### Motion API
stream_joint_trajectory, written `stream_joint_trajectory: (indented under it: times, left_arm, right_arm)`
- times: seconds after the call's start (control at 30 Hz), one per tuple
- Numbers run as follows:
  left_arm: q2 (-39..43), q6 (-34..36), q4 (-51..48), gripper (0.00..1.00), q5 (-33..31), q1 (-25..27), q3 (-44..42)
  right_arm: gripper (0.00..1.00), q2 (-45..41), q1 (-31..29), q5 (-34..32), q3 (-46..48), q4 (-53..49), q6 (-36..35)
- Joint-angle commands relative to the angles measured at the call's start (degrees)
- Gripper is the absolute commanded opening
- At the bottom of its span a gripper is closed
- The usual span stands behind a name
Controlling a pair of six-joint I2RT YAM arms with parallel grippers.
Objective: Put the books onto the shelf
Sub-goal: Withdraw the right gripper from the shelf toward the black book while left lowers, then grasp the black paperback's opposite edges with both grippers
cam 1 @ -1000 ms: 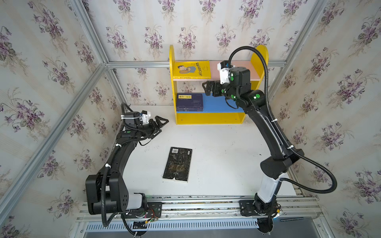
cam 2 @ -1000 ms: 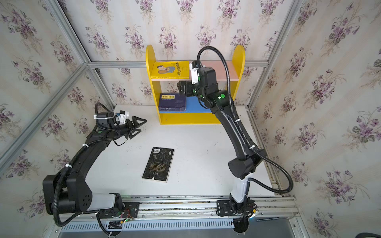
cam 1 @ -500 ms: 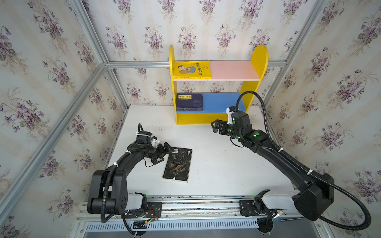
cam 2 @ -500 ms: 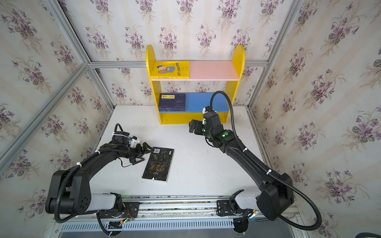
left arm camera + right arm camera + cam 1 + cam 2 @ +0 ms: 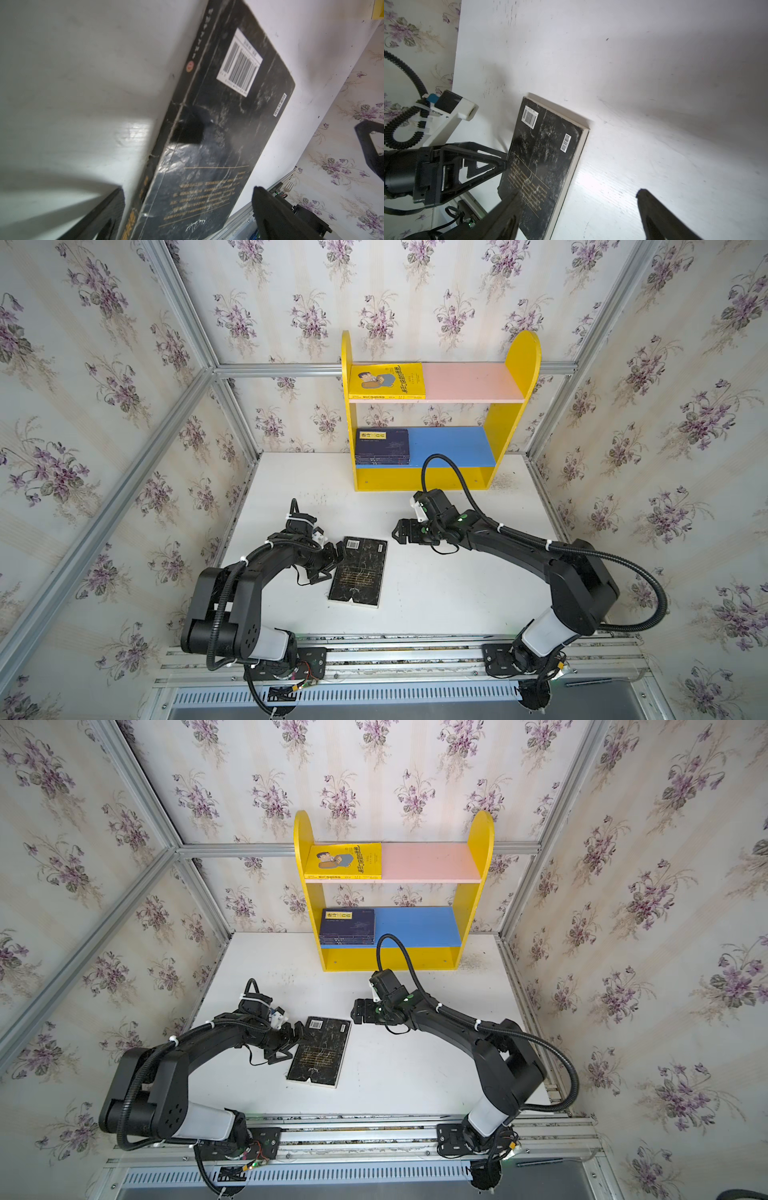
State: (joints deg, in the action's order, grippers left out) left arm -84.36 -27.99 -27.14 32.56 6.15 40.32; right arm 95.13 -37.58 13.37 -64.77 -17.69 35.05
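Note:
A black book (image 5: 359, 572) (image 5: 320, 1050) lies flat on the white table, back cover up. My left gripper (image 5: 332, 562) (image 5: 293, 1042) is open at its left spine edge; in the left wrist view the book (image 5: 218, 135) runs between the spread fingers of this gripper (image 5: 188, 189). My right gripper (image 5: 398, 534) (image 5: 356, 1013) hovers open and empty just off the book's far right corner; in its wrist view the right gripper (image 5: 578, 192) looks along the book (image 5: 544, 155). On the shelf (image 5: 515, 364) lie a yellow book (image 5: 386, 381) on the pink board and navy books (image 5: 382, 443) on the blue board.
The shelf stands at the back of the table against the flowered wall. Walls with aluminium posts (image 5: 232, 414) close in left, right and back. A metal rail (image 5: 395, 651) with both arm bases runs along the front edge.
The right arm swung down from the shelf's upper board to the table beside the book. The left gripper came from the back left up to the book's spine edge.

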Motion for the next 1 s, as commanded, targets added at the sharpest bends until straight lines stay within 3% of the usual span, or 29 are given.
stream_joint_trajectory:
  times: [0.0,0.4,0.67,0.8,0.97]
  left_arm:
    - [-2.13,1.18,-0.6,0.98,-0.67,1.32,0.42]
    - [-5.71,0.36,1.62,0.98,3.6,3.42,1.5]
    - [-7.78,-1.21,4.08,0.98,6.86,5.59,2.11]
    - [-9.6,-3.85,7.2,0.98,9.26,7.04,4.13]
    - [-12.67,-8.09,11.84,0.98,11.6,8.06,6.75]
  right_arm:
    - [0.81,3.36,-0.17,3.27,-2.81,-3.77,-2.88]
    - [0.65,9.57,-0.23,8.8,-0.65,-4.21,-7.01]
    - [0.46,15.48,-0.24,9.15,-4.48,-4.93,-8.39]
    - [0.36,17.91,-0.3,8.53,-7.34,-3.46,-7.36]
    - [0.35,20.17,0.13,7.08,-10.22,1.2,-3.53]
